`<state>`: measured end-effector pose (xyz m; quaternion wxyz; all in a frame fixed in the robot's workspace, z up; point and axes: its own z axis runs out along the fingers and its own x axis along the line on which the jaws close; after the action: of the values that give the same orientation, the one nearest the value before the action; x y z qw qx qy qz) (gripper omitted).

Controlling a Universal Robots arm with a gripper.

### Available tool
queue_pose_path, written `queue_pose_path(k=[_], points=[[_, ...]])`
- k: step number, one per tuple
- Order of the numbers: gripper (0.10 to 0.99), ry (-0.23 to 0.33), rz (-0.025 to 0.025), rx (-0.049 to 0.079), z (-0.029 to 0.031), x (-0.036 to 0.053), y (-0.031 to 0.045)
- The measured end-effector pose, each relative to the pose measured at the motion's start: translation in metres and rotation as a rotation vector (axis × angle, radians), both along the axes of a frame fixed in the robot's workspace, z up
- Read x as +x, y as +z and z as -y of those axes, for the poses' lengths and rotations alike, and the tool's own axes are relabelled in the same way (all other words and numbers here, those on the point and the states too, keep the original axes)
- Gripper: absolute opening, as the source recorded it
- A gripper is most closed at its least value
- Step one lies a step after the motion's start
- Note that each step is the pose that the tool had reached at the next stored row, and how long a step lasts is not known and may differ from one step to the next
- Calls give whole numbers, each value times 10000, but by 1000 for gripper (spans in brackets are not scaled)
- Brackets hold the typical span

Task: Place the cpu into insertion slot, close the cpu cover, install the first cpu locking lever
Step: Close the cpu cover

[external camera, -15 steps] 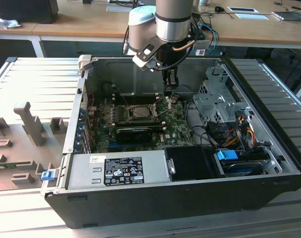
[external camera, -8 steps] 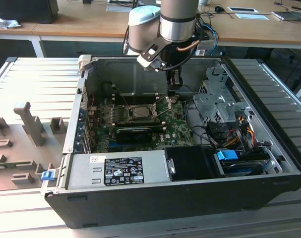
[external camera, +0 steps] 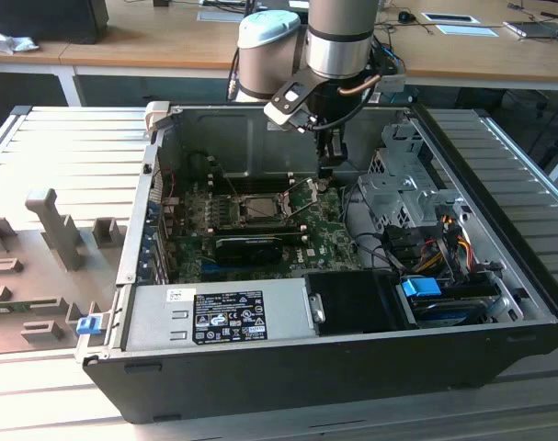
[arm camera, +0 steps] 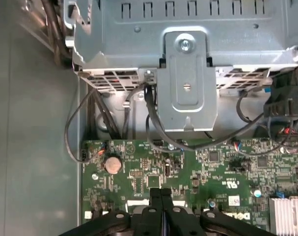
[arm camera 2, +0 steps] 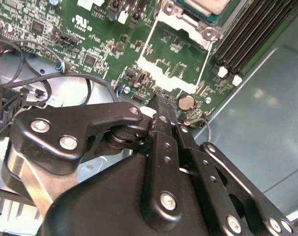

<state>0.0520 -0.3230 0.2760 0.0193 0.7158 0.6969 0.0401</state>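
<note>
From the exterior view the end effector [external camera: 326, 170] hangs in the computer case [external camera: 288, 367] near the cpu [external camera: 260, 209] lying in its socket; the second wrist view shows its fingers [arm camera 2: 164, 128] pinched narrow over the motherboard [arm camera 2: 90, 29], and the first wrist view agrees.

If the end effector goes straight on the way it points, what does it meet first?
The end effector would most likely meet the green motherboard, close to the coin cell battery; depth is unclear.

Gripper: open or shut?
Shut: the gripper has its fingers pressed together in both wrist views, nothing seen between them.
</note>
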Motion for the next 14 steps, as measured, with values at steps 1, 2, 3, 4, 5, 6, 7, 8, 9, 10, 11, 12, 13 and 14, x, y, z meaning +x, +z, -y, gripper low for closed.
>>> queue_pose_path(k=[1,2,3,4,5,6,7,8,9,10,11,12,13,14], points=[[106,0,-2,0,0,11,0],[106,0,-2,0,0,19,0],[106,1,-8,0,0,40,0],[106,0,-9,1,0,51,0],[106,1,-9,1,0,64,-1],[106,1,-9,0,0,69,-2],[106,0,-9,-1,0,71,-5],[106,0,-9,0,0,71,-36],[106,1,-9,0,0,71,-78],[106,0,-14,0,1,71,-101],[106,0,-15,-1,1,72,-109],[106,-1,-15,1,2,72,-130],[106,0,-15,2,3,72,-151],[106,0,-15,1,4,72,-168]])
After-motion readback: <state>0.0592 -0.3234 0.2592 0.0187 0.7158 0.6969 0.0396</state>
